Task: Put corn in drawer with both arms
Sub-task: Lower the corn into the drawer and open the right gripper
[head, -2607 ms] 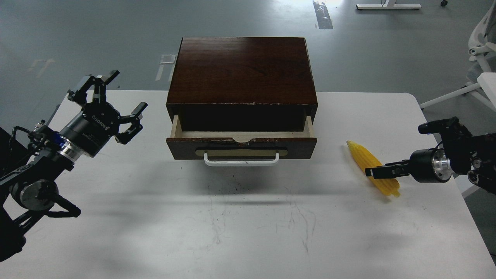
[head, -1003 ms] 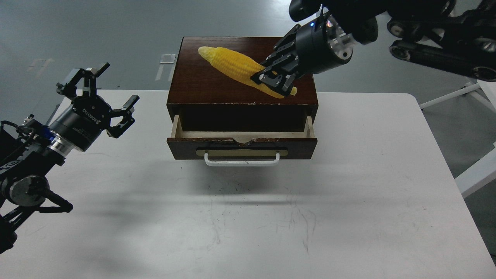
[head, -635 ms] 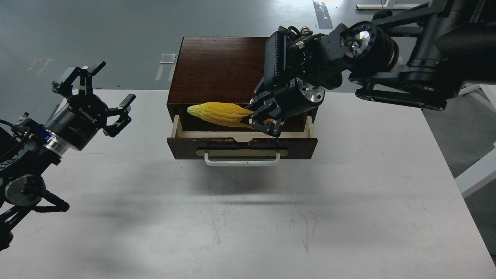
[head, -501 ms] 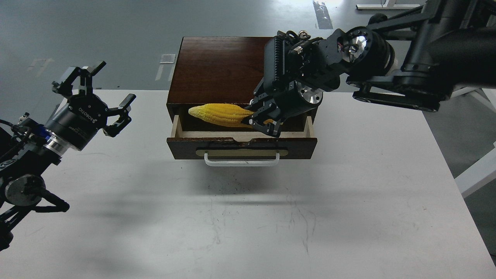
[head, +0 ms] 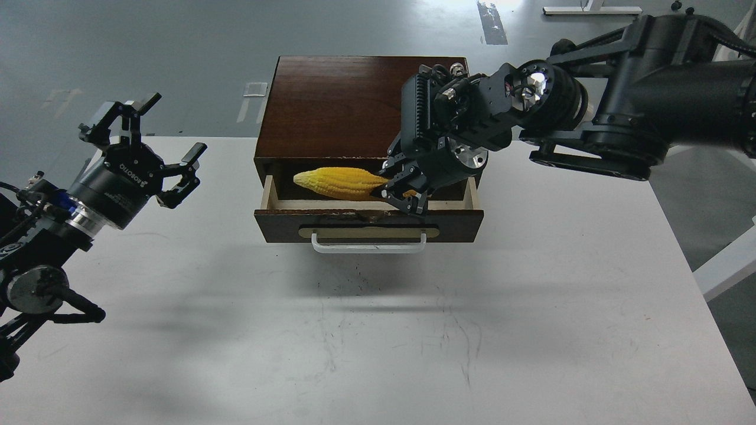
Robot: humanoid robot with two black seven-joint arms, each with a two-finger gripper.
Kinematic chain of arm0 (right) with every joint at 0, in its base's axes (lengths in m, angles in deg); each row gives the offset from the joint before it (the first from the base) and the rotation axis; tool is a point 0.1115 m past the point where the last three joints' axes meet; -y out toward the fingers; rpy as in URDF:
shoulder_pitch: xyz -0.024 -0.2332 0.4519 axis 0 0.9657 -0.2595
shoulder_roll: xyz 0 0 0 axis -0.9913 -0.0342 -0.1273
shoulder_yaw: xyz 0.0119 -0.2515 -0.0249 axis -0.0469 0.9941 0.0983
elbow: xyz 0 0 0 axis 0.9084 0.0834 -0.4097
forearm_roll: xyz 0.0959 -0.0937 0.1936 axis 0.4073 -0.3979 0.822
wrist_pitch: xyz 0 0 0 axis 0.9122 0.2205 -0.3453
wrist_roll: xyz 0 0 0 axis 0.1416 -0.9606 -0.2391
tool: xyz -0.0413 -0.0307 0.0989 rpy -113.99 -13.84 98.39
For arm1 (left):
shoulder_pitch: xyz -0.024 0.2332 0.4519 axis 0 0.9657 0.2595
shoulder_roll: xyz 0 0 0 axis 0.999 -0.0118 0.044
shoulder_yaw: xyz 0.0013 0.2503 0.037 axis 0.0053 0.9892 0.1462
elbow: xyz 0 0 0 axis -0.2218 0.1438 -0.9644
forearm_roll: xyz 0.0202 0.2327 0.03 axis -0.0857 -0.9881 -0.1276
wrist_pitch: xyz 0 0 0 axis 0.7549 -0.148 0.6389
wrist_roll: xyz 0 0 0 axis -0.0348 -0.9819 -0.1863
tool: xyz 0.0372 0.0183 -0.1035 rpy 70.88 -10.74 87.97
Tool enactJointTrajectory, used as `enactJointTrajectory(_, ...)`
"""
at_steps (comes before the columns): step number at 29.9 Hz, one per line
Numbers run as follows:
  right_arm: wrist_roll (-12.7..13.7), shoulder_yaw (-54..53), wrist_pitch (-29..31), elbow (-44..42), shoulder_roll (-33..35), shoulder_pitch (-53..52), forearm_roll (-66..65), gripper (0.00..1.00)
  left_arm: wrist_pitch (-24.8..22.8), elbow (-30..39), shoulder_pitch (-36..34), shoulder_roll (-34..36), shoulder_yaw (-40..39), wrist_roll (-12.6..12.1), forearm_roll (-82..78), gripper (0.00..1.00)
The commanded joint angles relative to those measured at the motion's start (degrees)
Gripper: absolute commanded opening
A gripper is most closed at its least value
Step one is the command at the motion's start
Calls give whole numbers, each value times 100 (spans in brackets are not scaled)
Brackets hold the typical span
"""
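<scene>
The yellow corn (head: 339, 182) lies level, tip to the left, over the open drawer (head: 368, 226) of the reddish-brown box (head: 354, 100). My right gripper (head: 401, 192) is shut on the corn's thick right end and holds it just above the drawer's opening. The drawer's pale inner sides and white bar handle (head: 368, 245) show at the front. My left gripper (head: 144, 141) is open and empty, above the table to the left of the box.
The white table (head: 378, 330) carries the box at its far middle. My right arm (head: 620, 118) reaches in from the upper right over the box's right corner. A white chair base (head: 729, 254) stands off the table's right edge.
My right gripper picked the corn off the table at the right, carried it over the box top, and has lowered it toward the drawer opening. The left arm has barely moved.
</scene>
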Motion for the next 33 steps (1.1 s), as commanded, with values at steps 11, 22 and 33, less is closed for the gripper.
enactJointTrajectory(11, 0, -9, 0, 5, 0, -6, 9, 47, -9, 2, 0, 62, 0, -2, 0, 99)
enactJointTrajectory(22, 0, -9, 0, 49, 35, -85, 18, 59, -14, 2, 0, 71, -9, -2, 0, 99)
enactJointTrajectory(33, 0, -26, 0, 102, 61, -252, 97, 65, -14, 2, 0, 71, -44, -2, 0, 99)
